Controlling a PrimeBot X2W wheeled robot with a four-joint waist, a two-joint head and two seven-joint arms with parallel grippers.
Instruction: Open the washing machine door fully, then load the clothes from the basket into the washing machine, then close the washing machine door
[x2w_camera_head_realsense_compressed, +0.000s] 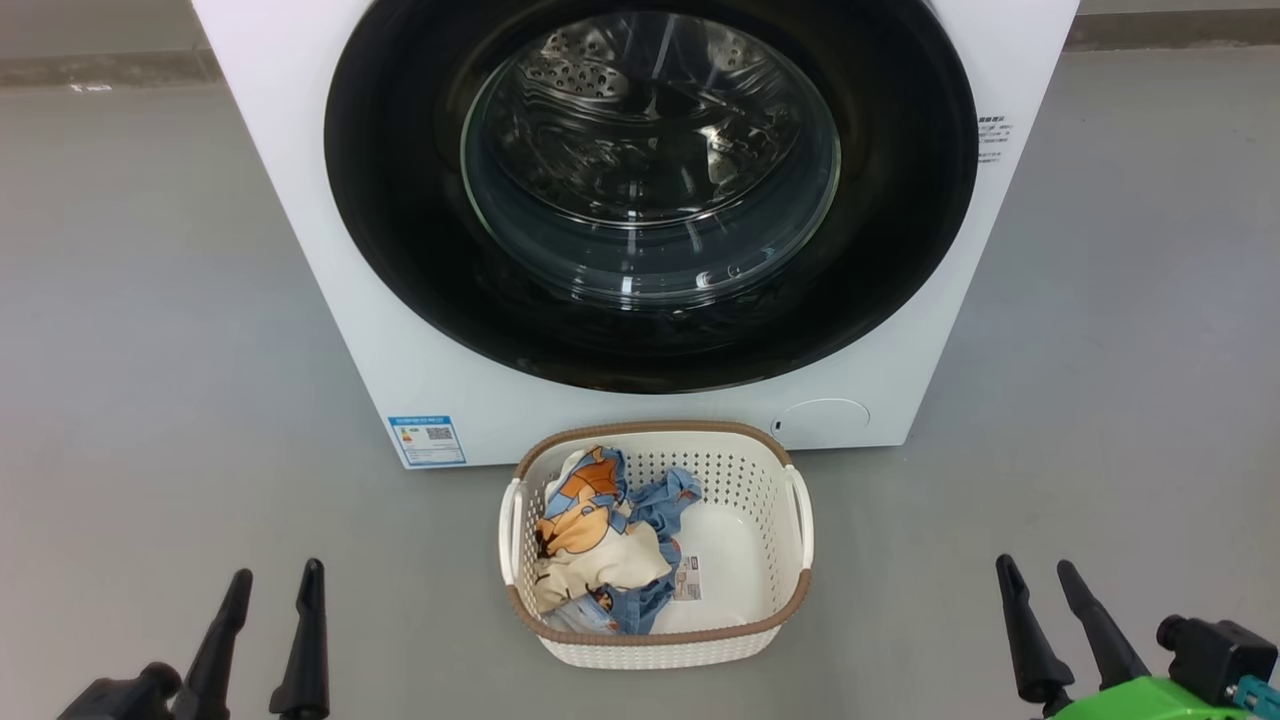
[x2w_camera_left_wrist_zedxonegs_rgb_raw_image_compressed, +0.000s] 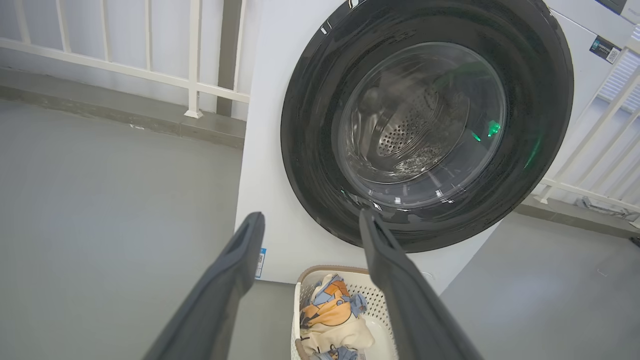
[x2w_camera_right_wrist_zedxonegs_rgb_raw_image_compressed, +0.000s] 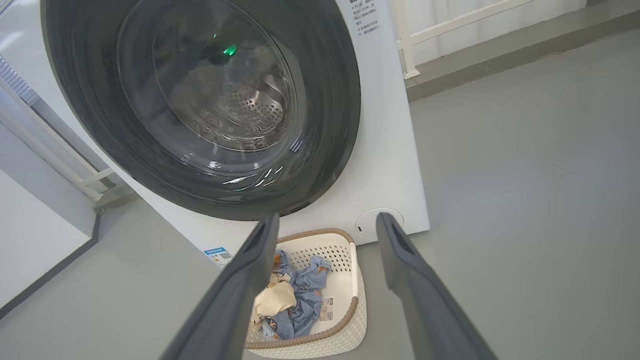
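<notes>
Facing the robot: the washing machine, a white box standing on the grey floor.
Washing machine door: shut, black rim lying flat on the front, glass bowl showing the steel drum behind it.
Basket: on the floor just before the machine, below the door's lower edge, between the two grippers.
Clothes: bunched in the basket's left half; right half bare apart from a label.
Left gripper: fingers spread, holding nothing, low at the left, well apart from the door.
Right gripper: fingers spread, holding nothing, low at the right.
Step in hand: opening the door, not yet begun by the look of it.
Method advised: find the catch side of the rim first; hook one finger behind the rim edge; pull along the hinge arc, not straight out; carry the swing to its full stop; keep the forearm off the basket.
Handle or recess: not made out on the glossy rim.
Hinge side: cannot tell.
Door top: cut off in the head view.
Clearance of door over basket: hard to judge.
Garment count: unclear in the heap.
</notes>
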